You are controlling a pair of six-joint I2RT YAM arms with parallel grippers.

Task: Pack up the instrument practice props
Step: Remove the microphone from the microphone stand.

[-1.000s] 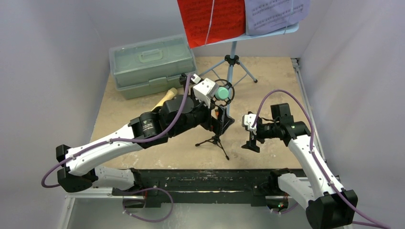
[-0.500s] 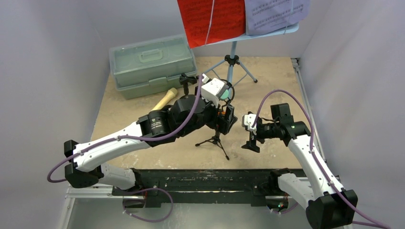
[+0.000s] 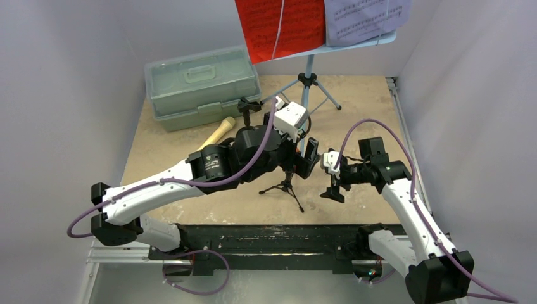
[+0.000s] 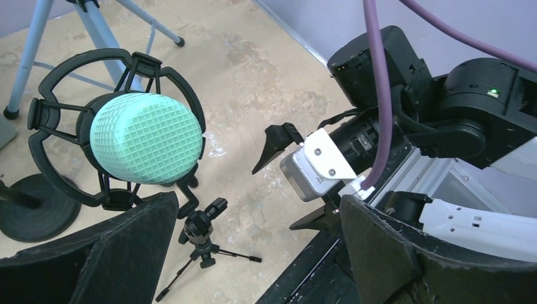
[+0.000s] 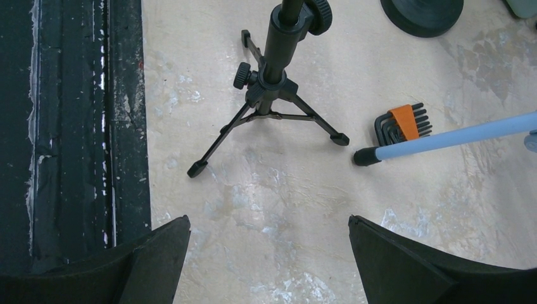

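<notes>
teal microphone (image 4: 147, 138) looks light, rigid plastic, probably loose in its ring-top tripod holder (image 4: 39, 113); take it around the gridded head. left gripper (image 4: 258, 212) and right gripper (image 5: 267, 221) both gape, empty.

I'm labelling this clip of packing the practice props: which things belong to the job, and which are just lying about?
Job: teal microphone, ring-top tripod holder, tan microphone, round-base holder, light-blue music rack, red sheet, purple sheet.
Lying about: pale green case, hex key set.
</notes>
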